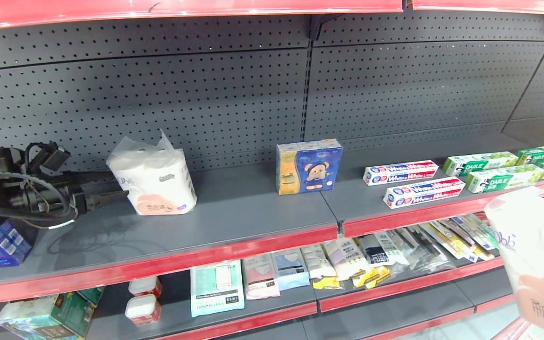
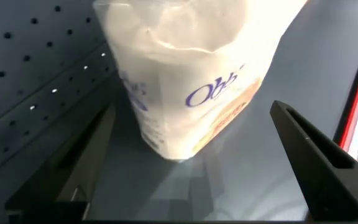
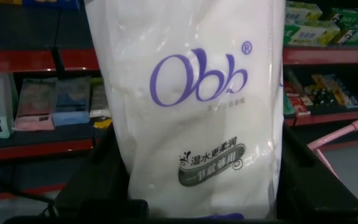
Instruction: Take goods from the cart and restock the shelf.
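Left wrist view has the left hand (image 2: pixel 192 109) spread wide, its fingers (image 2: pixel 316 162) on either side of the roll pack (image 2: pixel 185 74) and apart from it. That pack stands upright on the grey shelf (image 1: pixel 234 212), near the pegboard (image 1: pixel 206 94). The right hand (image 3: pixel 204 171) is clamped on a second roll pack (image 3: pixel 191 112), held low to the right, in front of the shelf's red edge.

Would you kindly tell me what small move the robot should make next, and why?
Probably move the left end effector forward to the white plastic-wrapped toilet roll pack: its jaws stand open, and the pack stands upright on the grey metal shelf. That would bring the pack between those jaws so they can close on it, with the second white roll pack held in the right end effector.
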Tool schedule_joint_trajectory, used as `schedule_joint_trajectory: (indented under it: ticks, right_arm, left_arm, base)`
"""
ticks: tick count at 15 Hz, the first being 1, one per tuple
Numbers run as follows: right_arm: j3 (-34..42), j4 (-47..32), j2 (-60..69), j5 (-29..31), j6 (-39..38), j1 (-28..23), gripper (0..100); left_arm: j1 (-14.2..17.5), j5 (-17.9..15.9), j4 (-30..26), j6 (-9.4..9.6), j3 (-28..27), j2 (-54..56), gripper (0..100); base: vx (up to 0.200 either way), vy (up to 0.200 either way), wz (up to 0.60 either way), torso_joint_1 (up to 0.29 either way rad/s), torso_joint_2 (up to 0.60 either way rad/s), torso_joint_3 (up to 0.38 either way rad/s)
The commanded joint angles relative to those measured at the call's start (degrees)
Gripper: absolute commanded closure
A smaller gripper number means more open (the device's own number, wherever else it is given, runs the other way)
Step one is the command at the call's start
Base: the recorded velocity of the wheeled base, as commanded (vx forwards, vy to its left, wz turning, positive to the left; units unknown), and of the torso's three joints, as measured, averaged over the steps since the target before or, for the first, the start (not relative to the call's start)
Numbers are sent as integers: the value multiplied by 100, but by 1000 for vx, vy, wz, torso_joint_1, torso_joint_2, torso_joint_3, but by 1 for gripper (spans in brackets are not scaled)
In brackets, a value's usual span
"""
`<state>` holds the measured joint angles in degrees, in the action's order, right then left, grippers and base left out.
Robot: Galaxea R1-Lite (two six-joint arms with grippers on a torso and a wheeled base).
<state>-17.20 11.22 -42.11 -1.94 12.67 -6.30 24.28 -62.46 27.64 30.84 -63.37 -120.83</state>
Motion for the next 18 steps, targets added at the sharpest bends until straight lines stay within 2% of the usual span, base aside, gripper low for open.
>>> schedule_joint_trajectory:
  ticks: [1, 4, 8, 10, 12, 14, 18]
  right_arm:
    - [6, 3, -8, 0, 8, -3, 100]
    - [15, 3, 36, 9, 113, -3, 100]
    - [200, 12, 89, 62, 298, -3, 100]
    - [217, 3, 71, 132, 315, -3, 100]
    - [235, 3, 71, 150, 359, 6, 100]
    - [358, 3, 89, 150, 438, -3, 100]
    - [463, 12, 150, 211, 526, 6, 100]
  left_arm:
    - [-20, -38, 14, 1, -255, -204, 0]
    - [-11, -90, 5, 1, -765, -678, 0]
    - [-178, -337, 5, -8, -879, -907, 0]
    - [-249, -495, -4, -17, -1116, -1074, 0]
    - [-293, -671, -13, -157, -1415, -1206, 0]
    - [-416, -864, -4, -360, -1486, -1232, 0]
    - [-627, -996, 14, -404, -1582, -1232, 0]
  base:
    - [0, 0, 0, 0, 0, 0]
    - [0, 0, 0, 0, 0, 0]
    - [0, 0, 0, 0, 0, 0]
    - [0, 0, 0, 0, 0, 0]
    - [0, 0, 0, 0, 0, 0]
    - [0, 0, 0, 0, 0, 0]
    - [0, 0, 0, 0, 0, 0]
